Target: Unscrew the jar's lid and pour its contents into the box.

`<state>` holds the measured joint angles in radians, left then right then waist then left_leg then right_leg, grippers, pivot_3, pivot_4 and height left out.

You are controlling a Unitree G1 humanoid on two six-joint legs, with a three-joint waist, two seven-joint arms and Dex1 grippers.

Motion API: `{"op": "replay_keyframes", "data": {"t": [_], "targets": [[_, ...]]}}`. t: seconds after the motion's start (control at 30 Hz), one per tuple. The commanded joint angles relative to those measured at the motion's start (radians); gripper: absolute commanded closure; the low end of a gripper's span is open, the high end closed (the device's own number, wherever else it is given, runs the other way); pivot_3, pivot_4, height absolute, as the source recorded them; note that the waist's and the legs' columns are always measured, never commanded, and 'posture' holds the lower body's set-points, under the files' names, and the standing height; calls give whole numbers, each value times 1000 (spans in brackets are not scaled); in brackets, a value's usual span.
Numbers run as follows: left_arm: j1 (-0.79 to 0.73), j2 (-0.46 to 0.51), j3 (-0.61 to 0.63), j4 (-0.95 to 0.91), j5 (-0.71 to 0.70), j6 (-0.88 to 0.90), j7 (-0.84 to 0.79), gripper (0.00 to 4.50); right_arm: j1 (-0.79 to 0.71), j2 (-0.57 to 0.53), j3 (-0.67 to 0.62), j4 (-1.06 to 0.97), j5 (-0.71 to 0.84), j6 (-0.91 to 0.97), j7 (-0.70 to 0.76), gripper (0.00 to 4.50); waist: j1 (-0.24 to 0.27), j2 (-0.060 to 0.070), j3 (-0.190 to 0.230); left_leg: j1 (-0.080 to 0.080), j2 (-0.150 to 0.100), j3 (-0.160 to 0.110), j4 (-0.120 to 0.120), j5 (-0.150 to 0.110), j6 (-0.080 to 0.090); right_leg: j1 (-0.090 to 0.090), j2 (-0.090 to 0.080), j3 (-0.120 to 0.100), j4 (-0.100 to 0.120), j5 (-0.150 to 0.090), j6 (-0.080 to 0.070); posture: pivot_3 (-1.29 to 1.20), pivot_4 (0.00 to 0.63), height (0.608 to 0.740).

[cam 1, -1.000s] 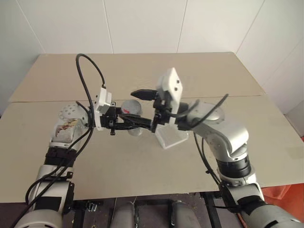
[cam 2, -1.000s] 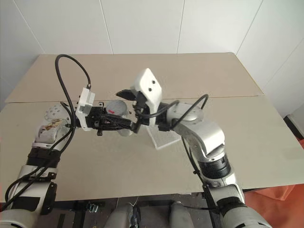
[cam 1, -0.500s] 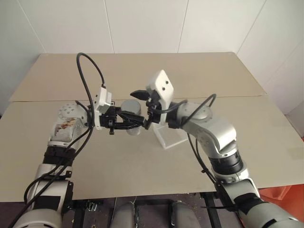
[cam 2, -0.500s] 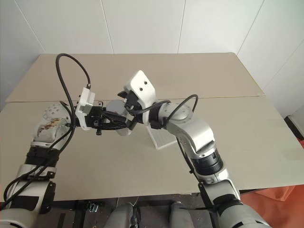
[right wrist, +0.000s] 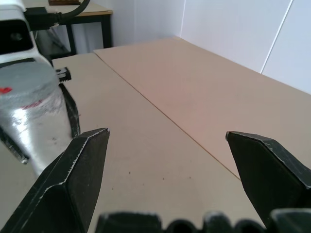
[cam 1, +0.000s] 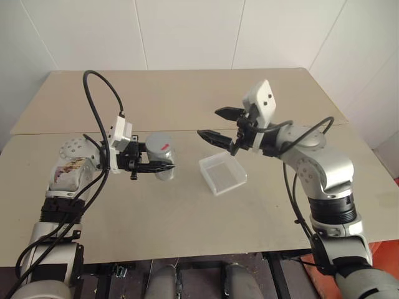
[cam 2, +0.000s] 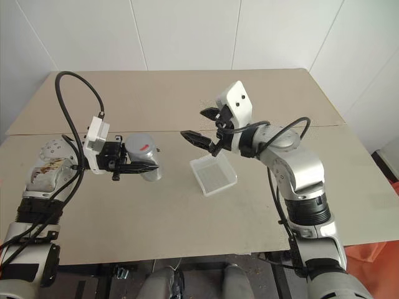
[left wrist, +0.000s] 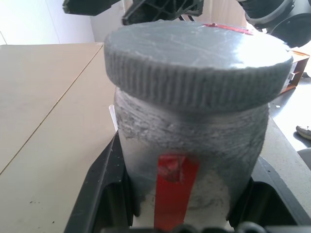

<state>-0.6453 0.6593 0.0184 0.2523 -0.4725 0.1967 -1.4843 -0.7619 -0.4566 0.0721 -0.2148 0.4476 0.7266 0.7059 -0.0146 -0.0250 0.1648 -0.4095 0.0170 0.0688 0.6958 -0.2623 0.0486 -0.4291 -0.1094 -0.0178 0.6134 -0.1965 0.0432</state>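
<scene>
Left eye view puts the left pincer (cam 1: pixel 163 166) nearest, over the near half of the counter (cam 1: pixel 187 218) toward its left edge, its two black fingers clamped tight on the jar (cam 1: pixel 163 156). The jar is held above the surface, not standing on it. Its long axis runs close to upright with a slight tilt, and the lid (cam 1: pixel 161 141) is on top, screwed on, facing up and a little toward the other arm. The left wrist view confirms this: the fingers pinch the clear body low on either side of a red strip, and the ribbed grey cap sits square on the mouth. The contents cannot be made out through the frosted wall.

Just beyond, near the counter's middle, the box (cam 1: pixel 222 174) lies flat and looks empty, between the two arms and closer to the right one.

Farther back and higher, the right pincer (cam 1: pixel 219 125) hangs over the box's far corner, jaws spread wide and gripping nothing. It points roughly level toward the jar, so the lid lies ahead of it on the robot's left and somewhat lower, well apart from the fingertips. I judge the next move calls for this arm to travel leftward and settle its fingers either side of the cap's rim.

No brand, label text or writing is readable anywhere; the only markings are plain red tape on the lid and jar side.
</scene>
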Motion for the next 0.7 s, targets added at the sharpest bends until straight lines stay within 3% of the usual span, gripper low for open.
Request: {"op": "replay_keyframes", "data": {"t": [0.03, 0.27, 0.5, 0.7], "targets": [[-15, -14, 15, -28, -16, -3, 18, 2566, 2, -15, -15, -101, 53, -19, 55, 10, 1, 0, 0, 0, 0, 0, 0, 0, 0, 0, 0, 0, 0, 0, 0, 0, 150, 740], [-55, -90, -9, 1, 11, -36, 57, 2566, -38, 65, 69, -210, 84, 36, 21, 10, 1, 0, 0, 0, 0, -1, 0, 0, 0, 0, 0, 0, 1, 0, 0, 0, 150, 740], [-85, -108, -27, 21, 16, -42, 32, 2566, -117, 153, 176, -139, -5, 29, -49, 10, 0, 0, 0, 0, 0, 0, 0, 0, 0, 0, 0, 0, 1, 0, 0, 0, 150, 740], [-84, -101, -23, 19, 15, -40, 25, 2566, -136, 191, 182, -84, -35, 15, -61, 10, 3, 0, 0, 0, 0, -1, 1, 0, 0, 0, 0, -1, 1, 0, 0, 0, 150, 740]]}}
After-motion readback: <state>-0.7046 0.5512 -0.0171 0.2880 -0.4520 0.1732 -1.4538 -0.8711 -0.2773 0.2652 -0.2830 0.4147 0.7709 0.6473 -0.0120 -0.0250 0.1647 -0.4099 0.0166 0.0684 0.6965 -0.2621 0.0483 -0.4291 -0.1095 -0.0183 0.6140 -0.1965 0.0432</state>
